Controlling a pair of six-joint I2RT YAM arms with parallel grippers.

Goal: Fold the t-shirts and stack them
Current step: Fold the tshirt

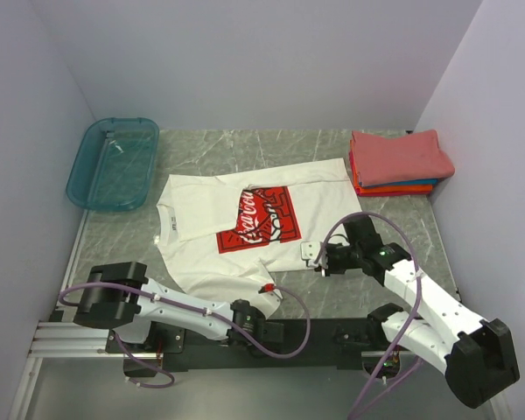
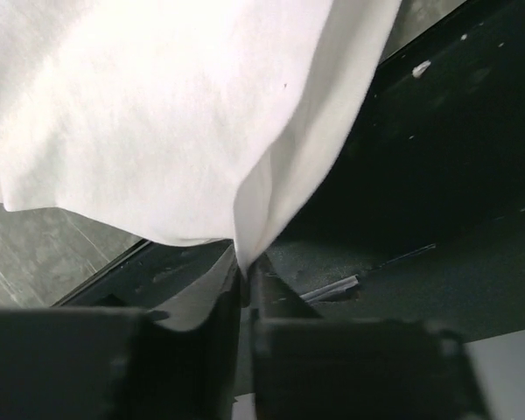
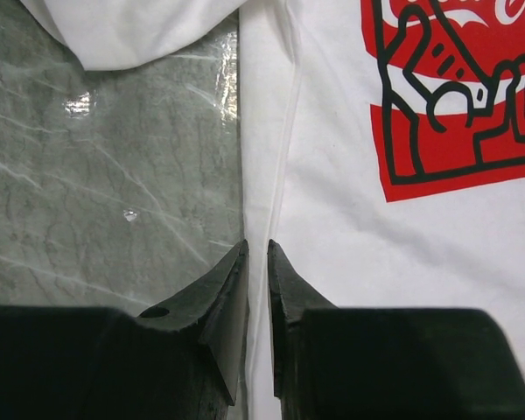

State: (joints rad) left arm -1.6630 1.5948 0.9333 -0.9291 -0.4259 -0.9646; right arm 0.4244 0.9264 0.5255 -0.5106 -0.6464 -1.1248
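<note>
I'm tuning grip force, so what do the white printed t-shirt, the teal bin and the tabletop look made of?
White t-shirt with red chest print: soft matte knit, likely cotton; it creases and drapes. Translucent teal bin: glossy plastic; the table shows through. Tabletop: grey veined stone look with a sheen; possibly laminate.

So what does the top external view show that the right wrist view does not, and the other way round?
Only the top external view shows the teal bin and the stack of folded tees. Only the right wrist view shows, from close up, the right fingers closed above an edge of the white tee. Both views show the white tee, its red print and the marble table.
</note>
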